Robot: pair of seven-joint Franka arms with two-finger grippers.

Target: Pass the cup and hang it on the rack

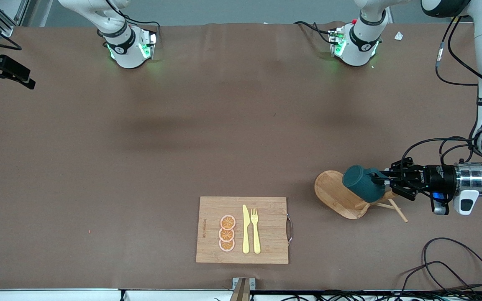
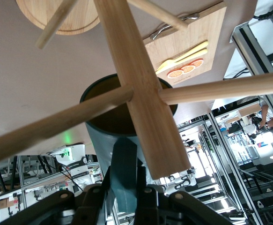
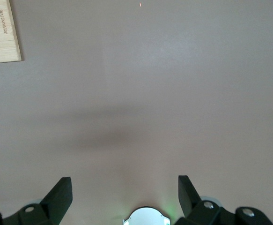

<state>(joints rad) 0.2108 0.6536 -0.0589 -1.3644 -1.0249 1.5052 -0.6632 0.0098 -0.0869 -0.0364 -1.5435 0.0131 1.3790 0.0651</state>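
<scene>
The dark teal cup (image 1: 364, 183) is held by its handle in my left gripper (image 1: 385, 179), which is shut on it over the rack (image 1: 333, 193). The bamboo rack stands upright toward the left arm's end of the table. In the left wrist view the cup (image 2: 99, 138) sits just past my left gripper (image 2: 125, 177), and the rack's post (image 2: 136, 79) and two pegs cross its mouth. My right gripper (image 3: 125, 180) is open and empty over bare table near its base; it is at the left edge of the front view.
A wooden cutting board (image 1: 243, 230) with a yellow knife, a fork and three orange slices lies near the front camera's edge, mid-table. Loose cables (image 1: 454, 267) lie at the left arm's end. My black right gripper (image 1: 2, 69) overhangs the right arm's end.
</scene>
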